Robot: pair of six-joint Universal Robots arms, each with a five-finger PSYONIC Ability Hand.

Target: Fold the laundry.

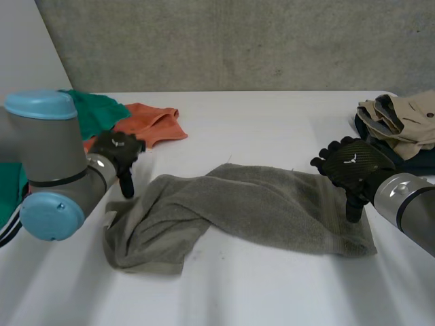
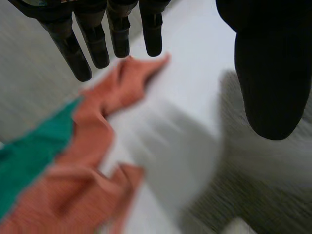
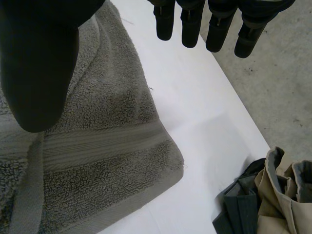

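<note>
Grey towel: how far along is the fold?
Nothing looks folded yet: the grey towel lies rumpled, bunched at its left end. In hand: both the left hand and right hand are open near its ends, gripping nothing. Left: the towel, then the orange cloth and green cloth.

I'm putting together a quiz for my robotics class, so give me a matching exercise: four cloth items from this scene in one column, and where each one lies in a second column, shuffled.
Things:
1. grey towel
2. orange cloth
3. green cloth
4. beige garment

Places:
A. on top of a dark garment, past the right hand
B. between the right hand and the left hand
C. partly behind the left arm
D. at the left hand's fingertips

Pairs: 1-B, 2-D, 3-C, 4-A.
</note>
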